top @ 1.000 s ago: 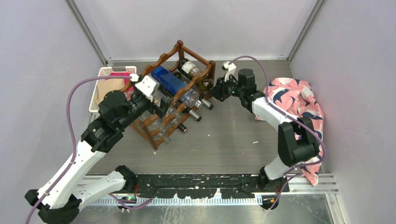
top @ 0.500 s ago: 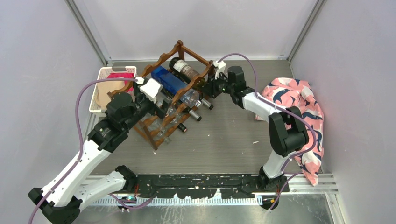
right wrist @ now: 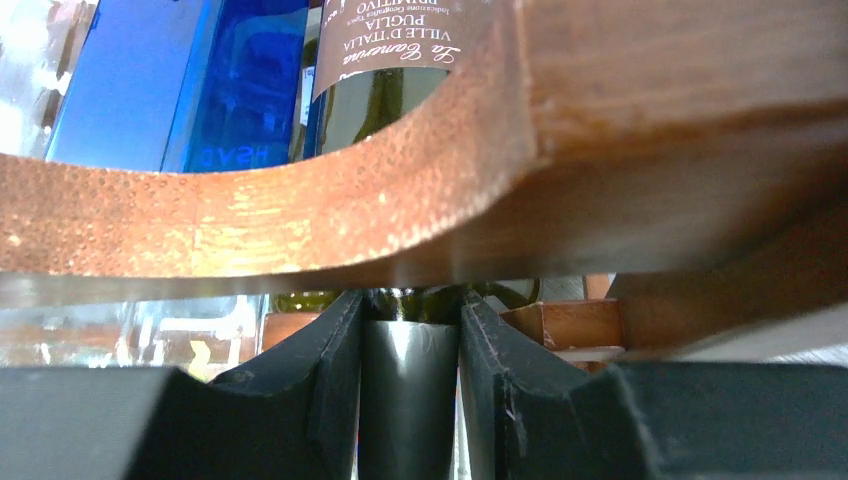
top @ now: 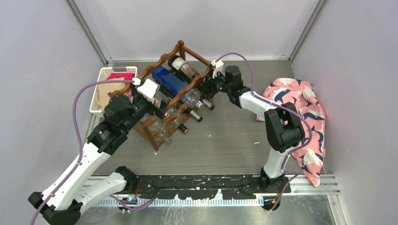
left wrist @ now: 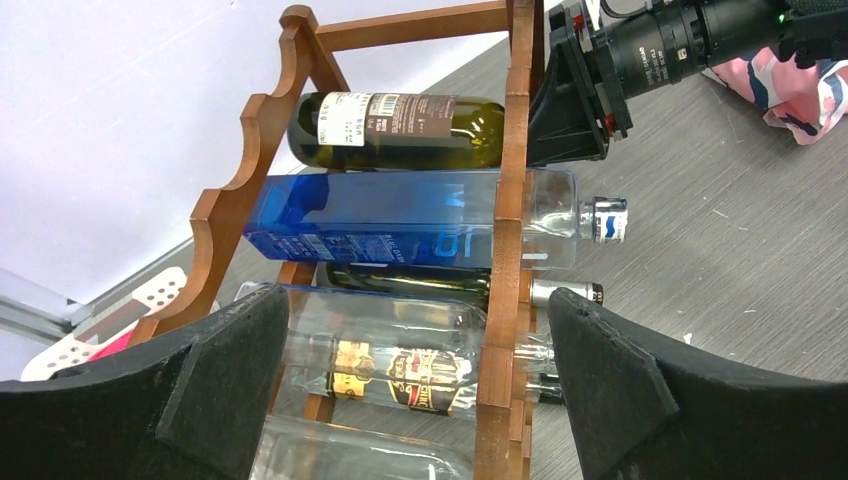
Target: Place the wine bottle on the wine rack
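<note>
The surface (top: pixel 225 136) is gray with thin lines like wood. A brown wooden wine rack (top: pixel 179 47) stands on it, far and a bit to the left. A white plastic basket (top: pixel 104 72) sits just beside the rack, at the far left. A pink cloth (top: pixel 295 96) with dark blue and white shapes lies along the right side. A few tiny white bits (top: pixel 256 142) lie near the middle.
</note>
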Tool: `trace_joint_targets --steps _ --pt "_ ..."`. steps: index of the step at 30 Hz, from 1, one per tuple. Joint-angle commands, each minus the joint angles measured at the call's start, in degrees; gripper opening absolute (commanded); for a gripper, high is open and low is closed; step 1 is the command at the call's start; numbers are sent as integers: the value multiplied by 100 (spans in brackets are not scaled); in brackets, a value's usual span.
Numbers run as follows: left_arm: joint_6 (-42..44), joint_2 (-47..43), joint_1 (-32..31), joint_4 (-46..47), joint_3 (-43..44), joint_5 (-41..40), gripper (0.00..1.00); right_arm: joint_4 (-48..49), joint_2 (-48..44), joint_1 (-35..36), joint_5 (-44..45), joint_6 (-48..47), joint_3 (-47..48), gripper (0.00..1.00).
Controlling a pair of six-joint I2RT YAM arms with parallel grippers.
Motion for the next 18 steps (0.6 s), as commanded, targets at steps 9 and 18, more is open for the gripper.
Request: trace_joint_targets --steps 9,18 --pt "77 -51 92 470 -10 1 100 1446 95 53 121 145 518 8" --pt "71 -17 125 484 -26 49 100 1259 152 59 302 50 509 40"
